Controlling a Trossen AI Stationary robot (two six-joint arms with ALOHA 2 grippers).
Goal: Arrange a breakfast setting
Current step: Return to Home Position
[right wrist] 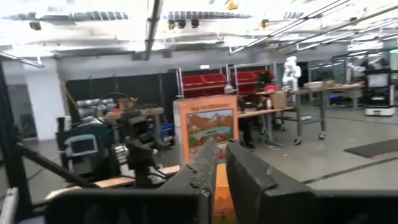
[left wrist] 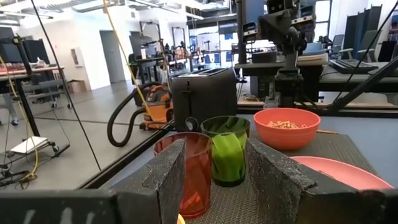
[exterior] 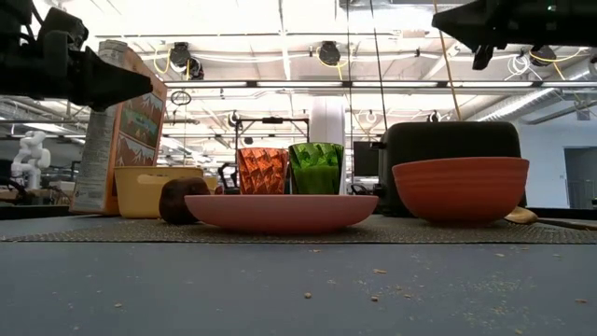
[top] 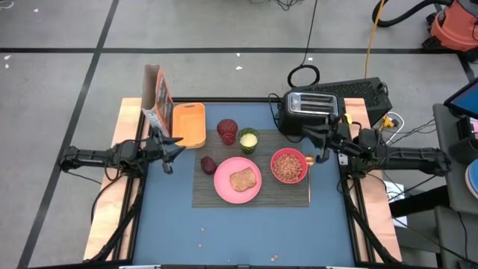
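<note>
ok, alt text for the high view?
Toast on a pink plate on a dark placemat, filled bowl to its right, fruit, tumbler and cup behind. Left gripper and right gripper hover beside the mat; toaster and box farther back.

Left gripper [top: 172, 152], jaws apart; right gripper [top: 314, 146] opposite, both aloft.

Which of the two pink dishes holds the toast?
The flat plate, in the middle of the placemat: the toast lies on it. The deeper bowl beside it holds grainy, cereal-like bits instead.
</note>
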